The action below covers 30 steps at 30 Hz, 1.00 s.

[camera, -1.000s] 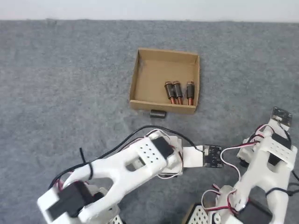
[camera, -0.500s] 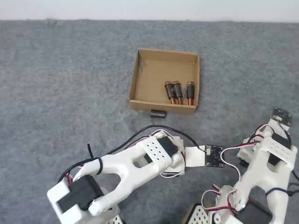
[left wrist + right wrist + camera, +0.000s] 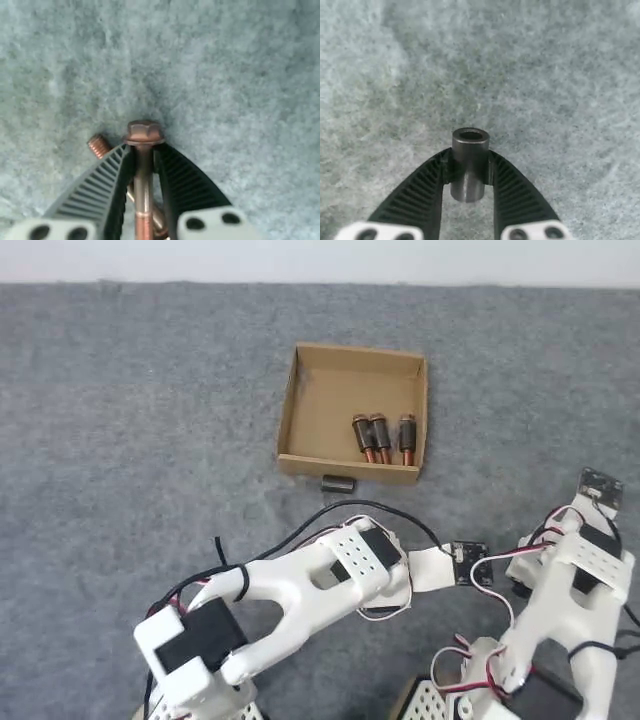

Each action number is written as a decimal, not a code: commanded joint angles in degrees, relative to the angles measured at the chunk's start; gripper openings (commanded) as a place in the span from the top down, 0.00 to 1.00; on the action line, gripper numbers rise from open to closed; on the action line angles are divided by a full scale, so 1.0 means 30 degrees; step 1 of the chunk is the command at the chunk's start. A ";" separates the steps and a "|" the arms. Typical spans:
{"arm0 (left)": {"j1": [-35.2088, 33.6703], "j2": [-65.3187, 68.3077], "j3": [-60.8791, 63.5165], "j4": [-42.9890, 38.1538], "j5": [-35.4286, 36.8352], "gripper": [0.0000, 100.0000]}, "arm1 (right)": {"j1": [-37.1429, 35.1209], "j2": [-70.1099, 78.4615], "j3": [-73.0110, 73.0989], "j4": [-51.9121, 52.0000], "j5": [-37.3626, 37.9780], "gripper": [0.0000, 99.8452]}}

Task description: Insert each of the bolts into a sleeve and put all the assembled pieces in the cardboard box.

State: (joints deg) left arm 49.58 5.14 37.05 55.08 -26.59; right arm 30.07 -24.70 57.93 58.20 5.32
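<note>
Left gripper (image 3: 143, 152): we see it pinching a bolt (image 3: 144, 132).
Right gripper (image 3: 470, 160): clamped on a sleeve (image 3: 469, 172).
Cardboard box (image 3: 288, 410): three assembled pieces (image 3: 380, 438) at its right wall; spare sleeve (image 3: 339, 483) outside its near wall.

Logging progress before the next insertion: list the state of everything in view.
Box: open, holding three assembled pieces.
Loose sleeve: lying on the carpet outside the box.
Left jaws: shut on a bolt.
Spare bolt: lying on the carpet.
Right jaws: shut on an empty sleeve.

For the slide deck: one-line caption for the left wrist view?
Left gripper: jaws shut on copper bolt; second bolt on the grey carpet beneath.
</note>
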 commanded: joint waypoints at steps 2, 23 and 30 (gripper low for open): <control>-0.0088 0.0000 -0.1011 -0.0059 0.0322 0.97 | -0.0278 -0.0923 -0.0879 -0.0308 0.0117 0.99; -0.4542 -0.8703 0.2300 -0.2403 0.6857 0.99 | -0.0366 -0.0894 -0.0674 -0.0718 0.0088 0.99; -0.7883 -1.2689 0.4293 -0.3956 0.9963 0.99 | -0.0513 -0.0894 -0.0645 -0.0718 0.0088 0.99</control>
State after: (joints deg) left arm 31.21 -23.87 48.04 47.34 -1.89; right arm 29.45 -24.70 57.93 56.70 5.32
